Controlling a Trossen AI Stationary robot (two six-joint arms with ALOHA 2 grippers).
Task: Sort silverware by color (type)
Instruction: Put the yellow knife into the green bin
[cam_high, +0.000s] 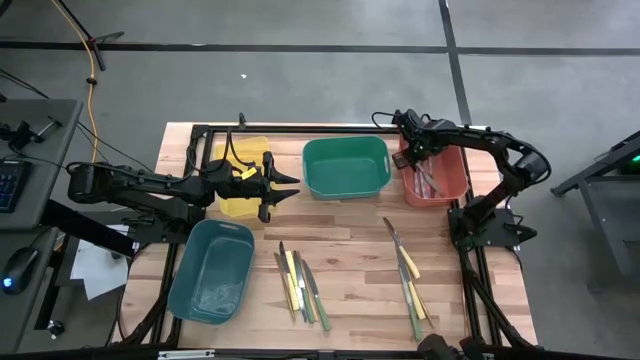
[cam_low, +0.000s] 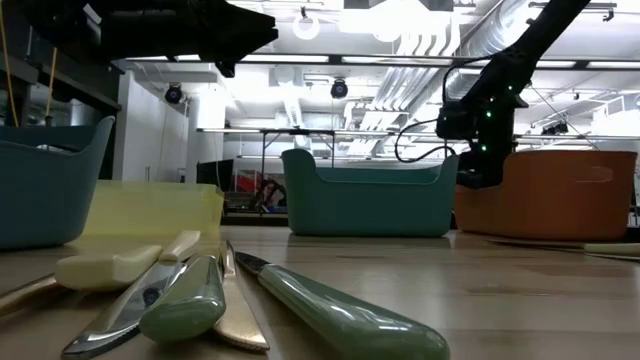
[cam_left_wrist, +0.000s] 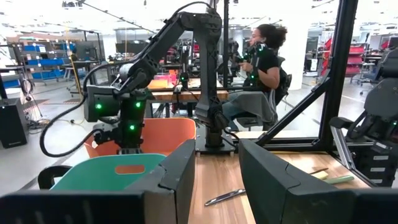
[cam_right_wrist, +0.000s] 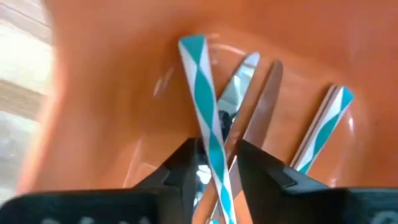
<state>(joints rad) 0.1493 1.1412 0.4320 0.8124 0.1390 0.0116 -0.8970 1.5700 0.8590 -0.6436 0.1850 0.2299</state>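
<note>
right hand (cam_right_wrist: 214, 163) releasing striped utensil (cam_right_wrist: 205, 106), lengthwise

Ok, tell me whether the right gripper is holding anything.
Not holding: the right gripper, down in the red bin, is letting go of a teal-and-white striped utensil.

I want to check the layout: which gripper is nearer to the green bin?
Left. The left gripper, open, hovers just beside the green bin, near the yellow bin. The right gripper is over the red bin, releasing a striped utensil.
</note>
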